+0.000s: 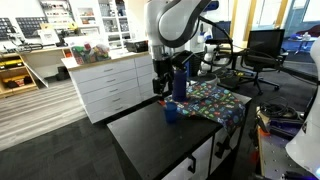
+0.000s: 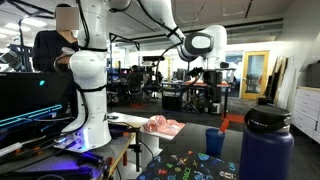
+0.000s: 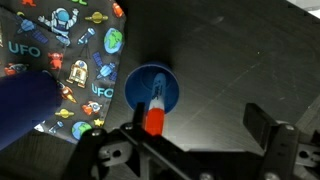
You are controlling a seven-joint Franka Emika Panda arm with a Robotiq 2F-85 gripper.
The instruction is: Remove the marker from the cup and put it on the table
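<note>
The small dark blue cup [image 3: 152,84] stands on the black table [image 3: 225,55], seen from above in the wrist view. The red-orange marker [image 3: 156,112] with its whitish section stands inside it, leaning toward the camera. My gripper [image 3: 197,122] is open above the cup. Its left finger sits right beside the marker's top and the other finger is far off to the right, so nothing is held. The cup also shows in both exterior views [image 1: 172,112] [image 2: 215,141], with my gripper [image 1: 160,88] hovering just over it.
A cloth with a colourful space pattern [image 3: 70,55] [image 1: 215,100] lies next to the cup. A taller dark blue bottle [image 1: 180,84] [image 2: 267,145] stands on it. A white drawer unit [image 1: 110,85] stands behind the table. Office chairs [image 1: 262,55] are at the back.
</note>
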